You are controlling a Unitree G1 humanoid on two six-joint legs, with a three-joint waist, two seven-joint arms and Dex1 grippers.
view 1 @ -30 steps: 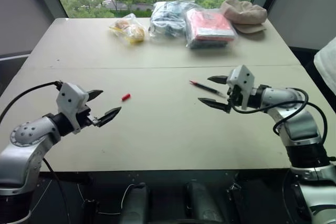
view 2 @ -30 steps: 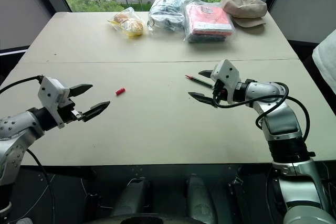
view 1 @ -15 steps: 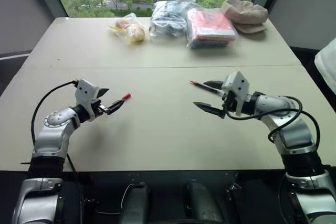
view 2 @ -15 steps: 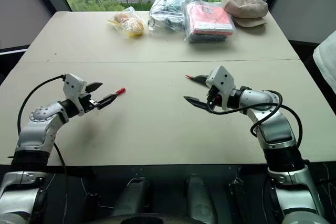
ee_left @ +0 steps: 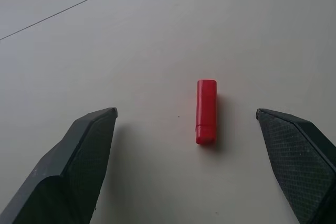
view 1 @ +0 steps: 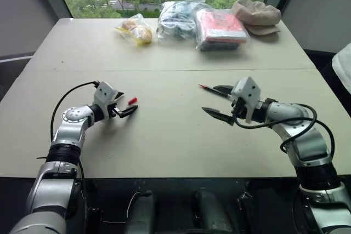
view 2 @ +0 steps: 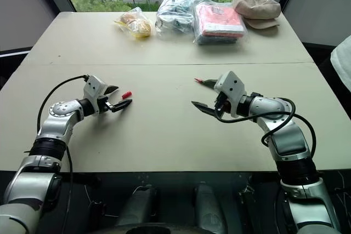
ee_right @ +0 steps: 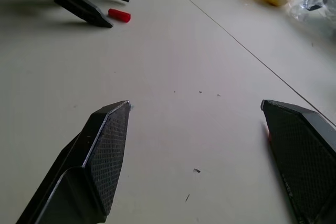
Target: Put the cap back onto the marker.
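The cap (ee_left: 206, 111), a tiny red cylinder, lies on the pale table (view 1: 164, 141) left of centre. My left gripper (view 1: 127, 105) hangs low over the table and is open. Its fingertips stand on either side of the cap without touching it. The right wrist view shows the cap (ee_right: 119, 15) in front of that gripper. The marker (view 1: 210, 89), a thin dark stick with a red end, lies right of centre. Its rear part is hidden behind my right gripper (view 1: 209, 98), which hovers open just beside it with nothing held.
Along the table's far edge sit a yellow food bag (view 1: 134, 30), a clear bag of bluish things (view 1: 176, 17), a red packet in plastic (view 1: 219, 28) and a beige hat (view 1: 255, 13). A seam (view 1: 164, 70) crosses the table.
My left gripper has moved forward and down to the cap, so its open fingers now flank it. My right gripper has stayed nearly still by the marker.
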